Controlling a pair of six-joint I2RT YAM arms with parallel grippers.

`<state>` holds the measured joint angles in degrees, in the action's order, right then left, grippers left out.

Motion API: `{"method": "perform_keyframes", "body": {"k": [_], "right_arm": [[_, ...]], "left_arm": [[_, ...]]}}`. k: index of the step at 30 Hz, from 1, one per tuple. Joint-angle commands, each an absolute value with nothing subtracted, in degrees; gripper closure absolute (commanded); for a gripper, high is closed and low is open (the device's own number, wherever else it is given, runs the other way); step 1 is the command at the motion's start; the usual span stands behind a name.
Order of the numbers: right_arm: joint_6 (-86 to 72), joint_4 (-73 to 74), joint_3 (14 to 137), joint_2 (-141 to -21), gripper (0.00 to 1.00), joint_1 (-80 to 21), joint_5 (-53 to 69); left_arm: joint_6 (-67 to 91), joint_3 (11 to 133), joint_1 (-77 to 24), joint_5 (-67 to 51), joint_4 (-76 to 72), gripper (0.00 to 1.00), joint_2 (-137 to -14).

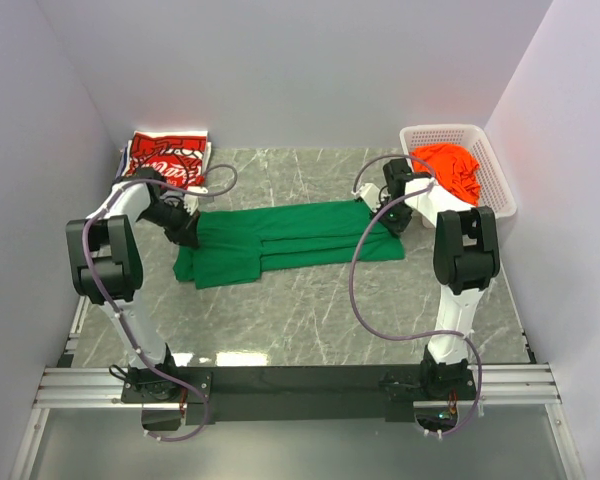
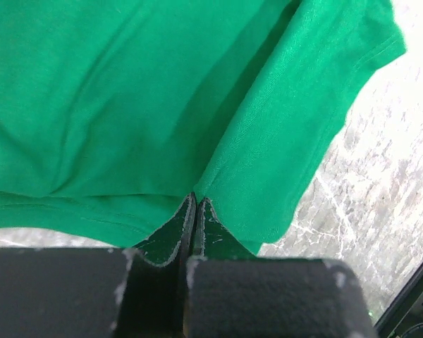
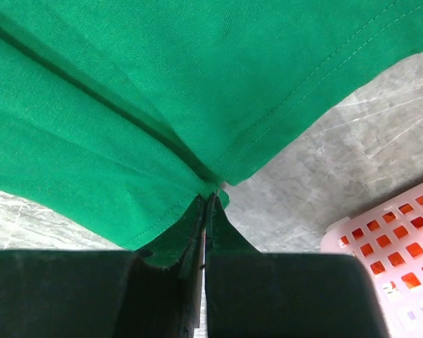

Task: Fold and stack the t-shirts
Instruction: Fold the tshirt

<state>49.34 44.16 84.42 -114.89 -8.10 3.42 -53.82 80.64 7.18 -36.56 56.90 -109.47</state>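
The grey marbled surface point(image 1: 310, 320) is enclosed by pale walls on three sides, and the two arms are mounted at its near edge.

The green shirt point(image 1: 290, 240) is laid across the middle of the surface as a long band running left to right. Lengthwise creases are seen along it, and one layer is overlapped by another. Its left end is spread wider than its right end.

The white mesh basket point(image 1: 495, 185) is placed in the far right corner, just beyond the right end of the green shirt.

The red shirt point(image 1: 168, 155), printed in white, is laid flat in the far left corner against the walls, apart from the green shirt.

The orange shirt point(image 1: 448, 165) is bunched inside the basket.

The left hand point(image 2: 195, 203) is lowered to the left end of the green shirt. Its fingers are pressed together, and the hem is pinched between them.

The right hand point(image 3: 208, 201) is lowered to the right end, beside the basket. Its fingers are likewise pressed together on a corner of the green shirt.
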Motion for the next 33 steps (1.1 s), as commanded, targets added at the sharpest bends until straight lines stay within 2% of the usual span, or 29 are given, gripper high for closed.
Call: {"method": "perform_keyframes", "body": {"k": [1, 13, 15, 16, 19, 20, 21, 23, 25, 30, 33], "right_arm": [[49.22, 43.24, 86.31, -112.59, 1.0, -7.47, 1.93], [47.55, 43.77, 91.4, -118.03, 1.0, -7.82, 1.58], [47.37, 43.68, 91.32, -118.3, 1.0, -8.17, 0.97], [47.11, 43.33, 90.97, -118.13, 0.89, -8.17, 0.1], [45.45, 42.36, 90.53, -116.81, 0.58, -8.44, -1.23], [44.74, 42.28, 90.7, -115.94, 0.52, -8.52, -0.71], [43.87, 42.88, 90.96, -113.75, 0.41, -8.53, -0.18], [42.37, 43.94, 92.36, -111.46, 0.32, -8.44, 1.65], [40.61, 46.66, 93.68, -108.9, 0.32, -8.53, 4.73], [37.62, 53.6, 96.15, -107.31, 0.36, -8.61, 10.27], [36.57, 54.93, 93.44, -106.88, 0.45, -8.7, 11.77]], "left_arm": [[-54.14, 84.02, 7.56, -39.64, 58.27, 0.99, -108.02], [-49.58, 84.11, 7.47, -36.92, 50.54, 0.99, -112.32], [-48.87, 84.64, 7.56, -36.65, 50.1, 0.95, -113.02], [-48.35, 84.9, 7.56, -36.48, 50.01, 0.86, -113.38], [-47.64, 84.38, 8.0, -37.0, 49.74, 0.72, -111.28], [-47.46, 84.03, 8.35, -37.61, 49.66, 0.69, -110.14], [-47.29, 83.07, 8.61, -38.23, 49.83, 0.67, -108.82], [-47.46, 81.66, 8.88, -39.28, 50.1, 0.61, -103.82], [-47.29, 77.89, 8.88, -39.81, 48.88, 0.52, -97.34], [-47.37, 67.78, 6.51, -36.83, 47.9, 0.51, -88.52], [-46.94, 61.71, 4.84, -34.9, 46.24, 0.51, -85.44]]}}
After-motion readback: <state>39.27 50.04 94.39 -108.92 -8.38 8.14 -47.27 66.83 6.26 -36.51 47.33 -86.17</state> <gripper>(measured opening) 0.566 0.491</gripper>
